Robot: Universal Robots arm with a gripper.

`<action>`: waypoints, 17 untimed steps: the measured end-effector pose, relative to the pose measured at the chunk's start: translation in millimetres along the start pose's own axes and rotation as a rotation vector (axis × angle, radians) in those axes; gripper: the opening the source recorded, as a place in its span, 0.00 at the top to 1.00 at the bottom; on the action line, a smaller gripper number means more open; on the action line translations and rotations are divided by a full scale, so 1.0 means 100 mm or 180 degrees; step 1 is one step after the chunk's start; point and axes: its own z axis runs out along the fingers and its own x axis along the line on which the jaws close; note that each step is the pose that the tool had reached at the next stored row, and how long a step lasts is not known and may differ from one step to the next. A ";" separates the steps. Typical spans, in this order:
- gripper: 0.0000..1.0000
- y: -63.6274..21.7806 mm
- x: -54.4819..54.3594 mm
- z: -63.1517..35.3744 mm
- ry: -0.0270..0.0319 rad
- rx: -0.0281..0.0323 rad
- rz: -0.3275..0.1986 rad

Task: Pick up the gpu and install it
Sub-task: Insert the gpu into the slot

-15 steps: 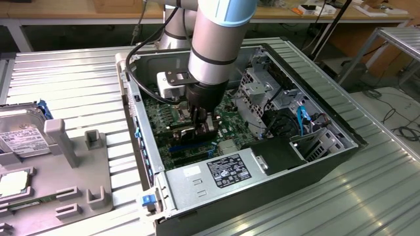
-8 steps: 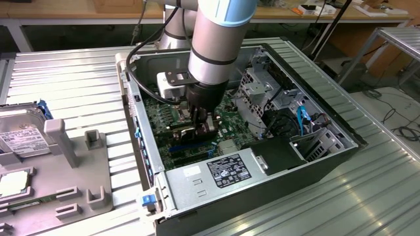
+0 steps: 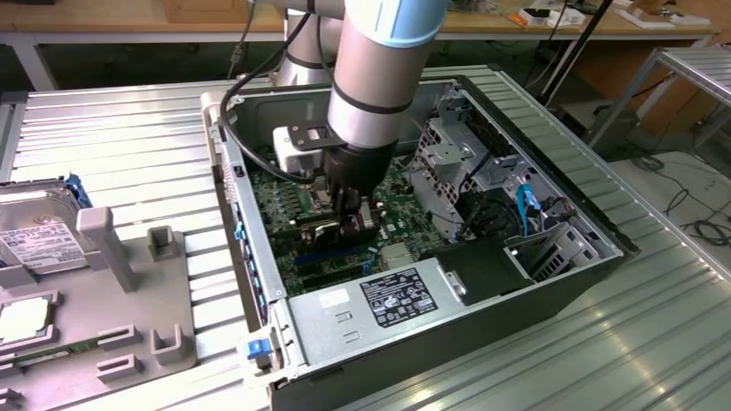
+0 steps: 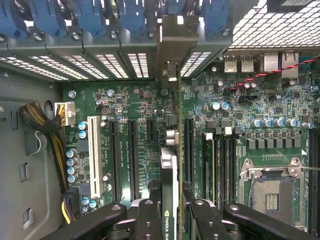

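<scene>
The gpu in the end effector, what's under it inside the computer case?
Under the gpu, held edge-on by the end effector, lies the green motherboard with its dark expansion slots alongside. The slot directly beneath the card is covered by the card itself.

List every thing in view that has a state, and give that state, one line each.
gpu: held edge-on between the gripper's fingers, standing upright over the motherboard slots.
gripper: closed on the gpu, inside the case.
computer case: lying on its side, side panel off, interior exposed.
CPU socket: empty, no processor or cooler fitted.
hard drive: outside the case, resting in the grey holder.
</scene>
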 end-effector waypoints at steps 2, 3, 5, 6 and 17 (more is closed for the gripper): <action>0.73 0.000 0.00 0.011 0.0002 -0.0001 0.0000; 0.73 0.000 0.00 0.011 0.0002 -0.0001 0.0000; 0.73 -0.001 0.00 0.014 0.0000 0.0000 0.0000; 0.73 -0.001 0.00 0.014 0.0000 0.0000 0.0000; 0.73 -0.001 0.01 0.045 -0.0001 0.0000 0.0000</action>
